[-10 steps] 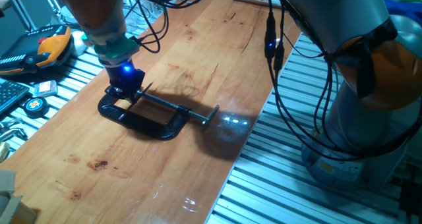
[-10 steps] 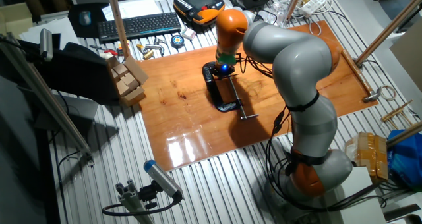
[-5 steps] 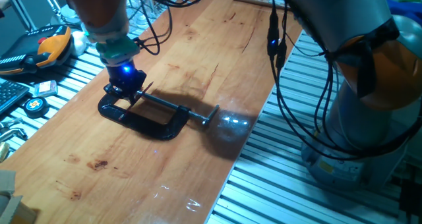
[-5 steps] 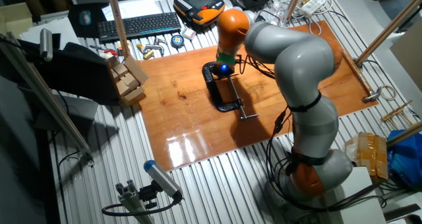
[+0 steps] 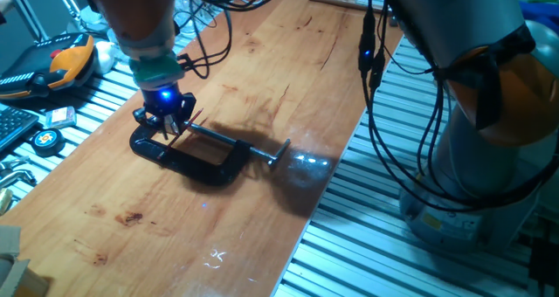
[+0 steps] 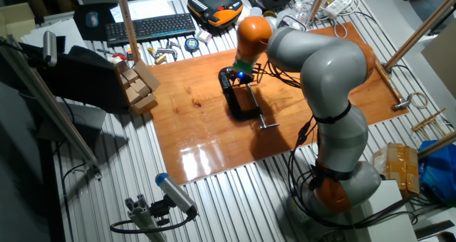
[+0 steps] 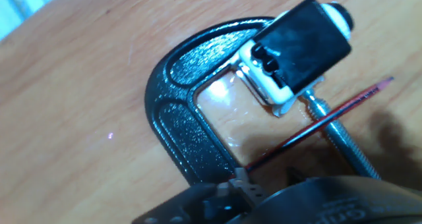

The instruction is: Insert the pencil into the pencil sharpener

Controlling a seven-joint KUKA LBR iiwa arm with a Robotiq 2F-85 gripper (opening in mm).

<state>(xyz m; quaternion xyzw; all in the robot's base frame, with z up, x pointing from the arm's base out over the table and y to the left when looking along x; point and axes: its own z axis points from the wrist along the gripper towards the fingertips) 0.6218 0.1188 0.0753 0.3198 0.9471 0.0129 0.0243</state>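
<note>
In the hand view the pencil sharpener (image 7: 297,47), a white block with a black top, sits clamped in the jaw of a black C-clamp (image 7: 177,122). The thin red pencil (image 7: 318,123) runs slanting from my gripper (image 7: 264,179) at the bottom edge up to the right. It crosses over the clamp's silver screw rod (image 7: 344,143) and passes beside the sharpener, not in it. The gripper is opening at the pencil's lower end. In one fixed view the gripper (image 5: 164,120) hovers over the clamp's (image 5: 188,162) left end. The other fixed view shows the gripper (image 6: 241,77) there too.
The clamp lies on a wooden board (image 5: 262,61) whose right edge drops to slatted metal. An orange-black device (image 5: 65,61) and a tape measure (image 5: 45,138) lie left of the board. A keyboard (image 6: 149,27) and cardboard blocks (image 6: 139,85) stand nearby. Cables hang above.
The hand has shifted slightly left and up over the clamp's end, and the arm's elbow has swung a little. The clamp has not moved.
</note>
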